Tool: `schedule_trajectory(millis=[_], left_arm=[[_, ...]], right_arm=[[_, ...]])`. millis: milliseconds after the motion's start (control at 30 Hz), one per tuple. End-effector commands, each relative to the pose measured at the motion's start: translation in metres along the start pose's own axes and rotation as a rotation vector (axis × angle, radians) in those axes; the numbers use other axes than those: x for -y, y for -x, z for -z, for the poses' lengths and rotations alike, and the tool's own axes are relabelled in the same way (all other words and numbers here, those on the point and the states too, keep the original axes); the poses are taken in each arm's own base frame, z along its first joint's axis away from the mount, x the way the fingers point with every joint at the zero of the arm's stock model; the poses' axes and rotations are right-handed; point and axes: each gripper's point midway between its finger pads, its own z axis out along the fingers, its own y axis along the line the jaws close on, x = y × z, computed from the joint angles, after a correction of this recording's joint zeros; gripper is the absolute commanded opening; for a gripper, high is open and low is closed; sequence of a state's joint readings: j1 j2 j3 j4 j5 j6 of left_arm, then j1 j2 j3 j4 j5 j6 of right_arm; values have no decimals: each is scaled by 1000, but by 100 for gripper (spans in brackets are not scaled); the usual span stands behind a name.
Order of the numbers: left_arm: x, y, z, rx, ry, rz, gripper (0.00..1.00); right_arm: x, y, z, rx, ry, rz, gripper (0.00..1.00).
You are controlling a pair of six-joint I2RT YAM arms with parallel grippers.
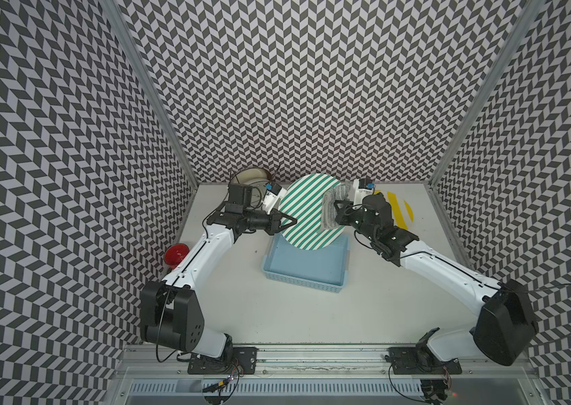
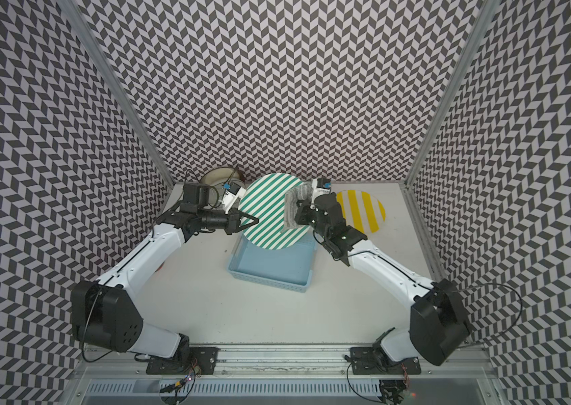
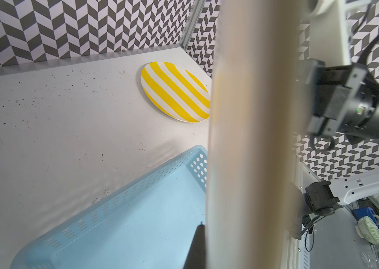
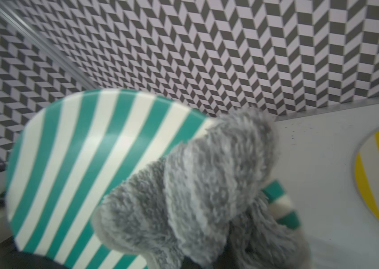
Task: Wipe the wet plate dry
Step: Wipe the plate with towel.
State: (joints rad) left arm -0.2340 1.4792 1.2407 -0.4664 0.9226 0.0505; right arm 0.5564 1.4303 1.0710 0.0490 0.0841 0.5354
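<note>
The plate (image 1: 306, 210) (image 2: 270, 210) has green and white stripes and is held up at a tilt over the blue basket (image 1: 305, 277). My left gripper (image 1: 289, 221) (image 2: 252, 221) is shut on the plate's left rim. In the left wrist view the plate (image 3: 253, 139) is a blurred beige band beside one dark finger (image 3: 196, 249). My right gripper (image 1: 336, 210) (image 2: 296, 212) is shut on a grey fluffy cloth (image 1: 327, 214) (image 2: 291, 210), which lies against the plate's right side. In the right wrist view the cloth (image 4: 207, 186) covers the jaws and part of the plate (image 4: 79, 163).
A yellow-striped plate (image 1: 401, 210) (image 2: 364, 210) (image 3: 174, 90) lies flat at the back right. A pale bowl (image 1: 252, 173) sits in the back left corner behind the left wrist. A red object (image 1: 176, 255) rests by the left wall. Patterned walls close three sides.
</note>
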Motion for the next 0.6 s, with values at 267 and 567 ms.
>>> schedule_trajectory(millis=[267, 567], left_arm=[[50, 28, 10, 89, -169, -175, 0], [49, 27, 10, 90, -167, -172, 0]], right_arm=[[-38, -60, -4, -178, 197, 86, 0], [-139, -121, 5, -275, 406, 242, 0]])
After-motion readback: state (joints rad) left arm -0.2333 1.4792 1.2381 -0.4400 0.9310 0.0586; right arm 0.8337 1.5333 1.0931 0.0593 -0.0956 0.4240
